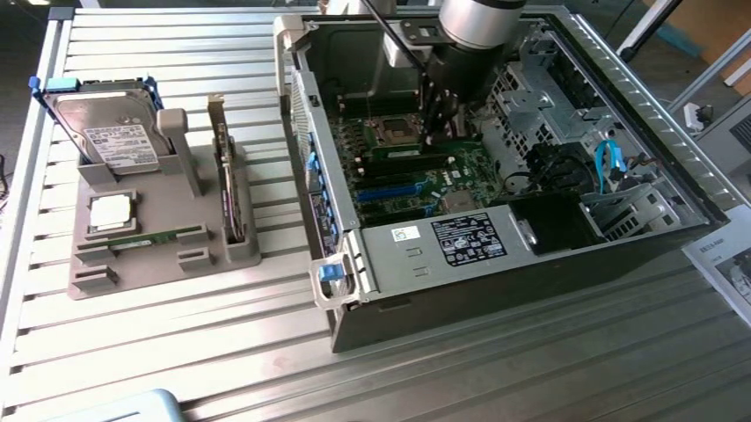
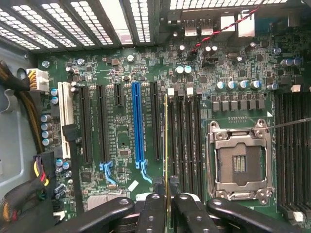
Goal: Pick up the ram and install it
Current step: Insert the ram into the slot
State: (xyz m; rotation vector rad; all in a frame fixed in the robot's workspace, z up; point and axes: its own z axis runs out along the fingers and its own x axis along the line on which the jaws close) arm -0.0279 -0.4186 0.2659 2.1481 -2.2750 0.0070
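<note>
The gripper [image 2: 167, 204] clamps the ram [image 2: 167, 136] edge-on over the memory slots [image 2: 187, 141], between the blue slot [image 2: 137, 121] and the CPU socket [image 2: 238, 160]. The case walls [image 1: 308, 132] stand well apart from it.

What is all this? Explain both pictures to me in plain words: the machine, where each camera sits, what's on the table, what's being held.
The machine is a robot arm reaching into an open computer case on a slatted metal table. The exterior view comes from a camera off the arm. Toward that view's left, a grey holder carries a hard drive, an upright card and a thin green strip standing on edge. The wrist view comes from a camera on the arm, facing the circuit board inside the case. There the gripper is closed on the ram stick, seen edge-on as a thin line by the long black slots. Whether it is seated cannot be told.
</note>
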